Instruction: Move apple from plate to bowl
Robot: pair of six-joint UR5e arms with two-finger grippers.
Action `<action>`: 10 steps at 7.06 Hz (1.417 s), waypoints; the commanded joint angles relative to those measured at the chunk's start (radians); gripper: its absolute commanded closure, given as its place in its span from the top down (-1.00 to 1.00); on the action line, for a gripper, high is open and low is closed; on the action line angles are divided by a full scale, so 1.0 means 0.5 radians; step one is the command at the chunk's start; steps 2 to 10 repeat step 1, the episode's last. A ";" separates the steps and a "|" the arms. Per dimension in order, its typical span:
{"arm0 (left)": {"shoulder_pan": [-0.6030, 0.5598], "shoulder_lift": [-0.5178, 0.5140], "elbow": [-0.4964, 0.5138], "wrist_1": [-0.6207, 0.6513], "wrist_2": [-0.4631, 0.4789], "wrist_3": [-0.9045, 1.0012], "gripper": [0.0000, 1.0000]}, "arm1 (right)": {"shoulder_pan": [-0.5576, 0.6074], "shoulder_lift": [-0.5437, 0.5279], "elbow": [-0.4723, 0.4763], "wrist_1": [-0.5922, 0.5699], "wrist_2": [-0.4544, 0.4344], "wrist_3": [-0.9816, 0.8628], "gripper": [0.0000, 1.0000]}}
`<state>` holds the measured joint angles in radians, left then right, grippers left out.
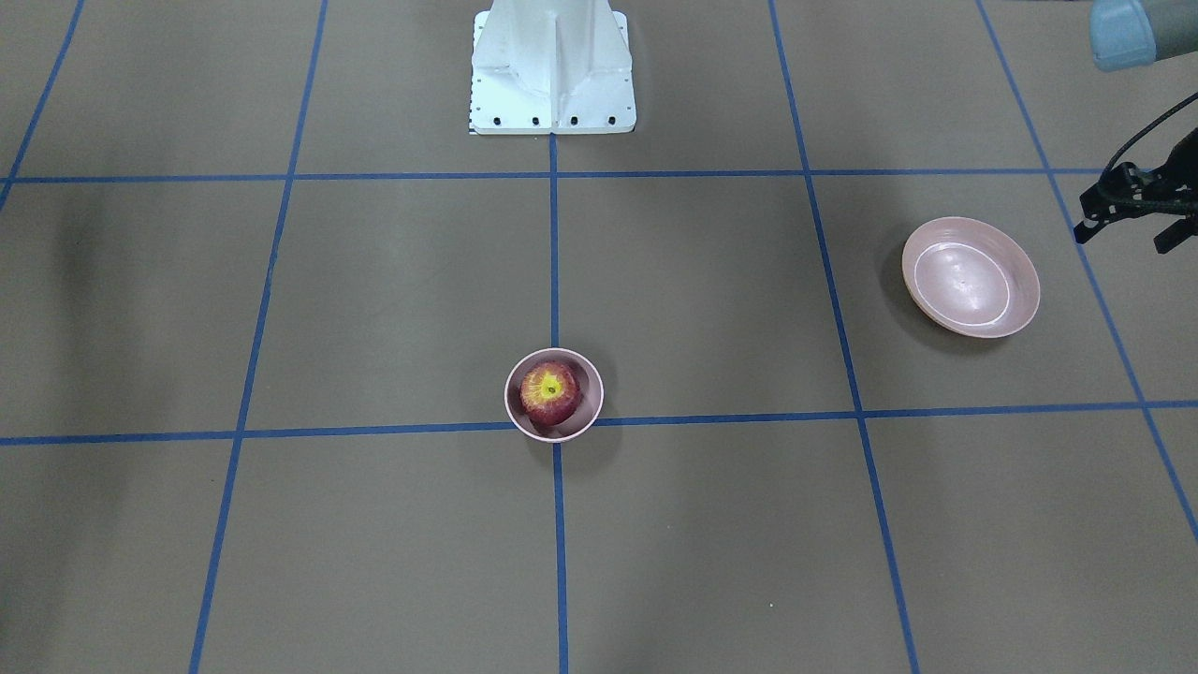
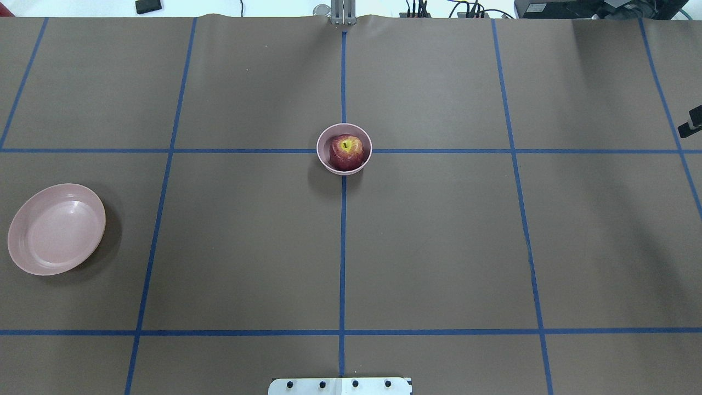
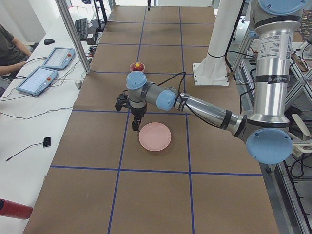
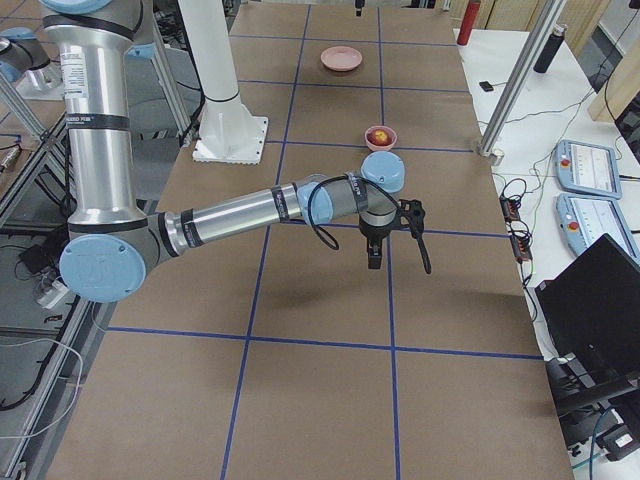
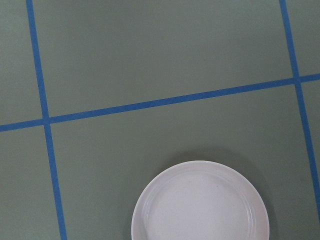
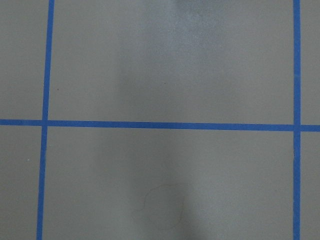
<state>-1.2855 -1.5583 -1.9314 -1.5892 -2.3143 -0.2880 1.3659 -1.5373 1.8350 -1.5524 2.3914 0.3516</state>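
The dark red apple (image 1: 550, 392) with its yellow stem patch sits inside the small deep pink bowl (image 1: 518, 417) at the table's middle; both also show in the overhead view, the apple (image 2: 346, 152) in the bowl (image 2: 324, 161). The wide pink plate (image 1: 971, 276) lies empty on my left side, also in the overhead view (image 2: 56, 229) and the left wrist view (image 5: 200, 205). My left gripper (image 1: 1128, 223) hangs beside the plate, cut by the view's edge. My right gripper (image 4: 375, 255) hangs over bare table, far from the bowl. Both are open.
Brown table paper with a blue tape grid. The robot's white base (image 1: 552, 65) stands at the table's middle rear. Operator tablets (image 3: 44, 68) and cables lie on the side desk beyond the table's far edge.
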 commanded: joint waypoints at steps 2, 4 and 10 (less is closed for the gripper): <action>0.000 0.003 -0.024 0.000 -0.007 -0.001 0.96 | -0.001 0.001 -0.004 0.000 0.000 0.003 1.00; 0.000 0.003 -0.024 0.000 -0.007 -0.001 0.96 | -0.001 0.001 -0.004 0.000 0.000 0.003 1.00; 0.000 0.003 -0.024 0.000 -0.007 -0.001 0.96 | -0.001 0.001 -0.004 0.000 0.000 0.003 1.00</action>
